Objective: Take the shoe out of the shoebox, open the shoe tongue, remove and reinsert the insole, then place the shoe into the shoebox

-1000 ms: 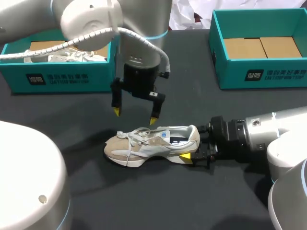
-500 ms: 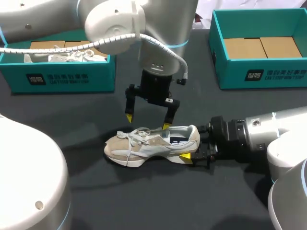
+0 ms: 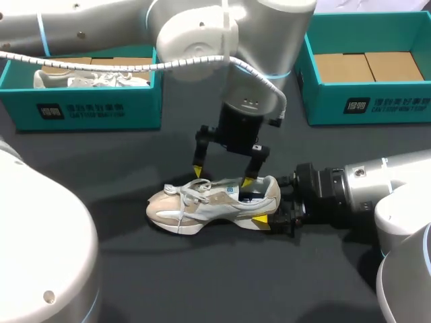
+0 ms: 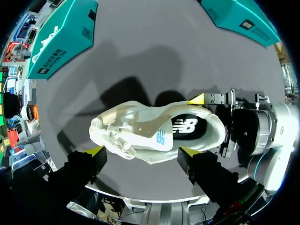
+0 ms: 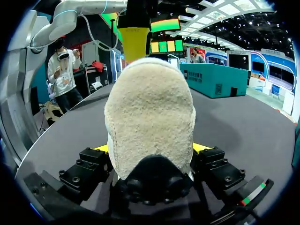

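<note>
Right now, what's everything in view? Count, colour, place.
beige shoe: 1, beige and white, on its sole mid-table.
left shoebox: 1, teal, far left.
right shoebox: 1, teal, far right.
white shoe: 1, white, inside left shoebox.
cardboard panels: 2, brown, floor of right shoebox.
table: 1, black.
left claw: 1, yellow tips, open, just above beige shoe's laces and collar.
right claw: 1, yellow tips, shut on beige shoe's heel.
</note>
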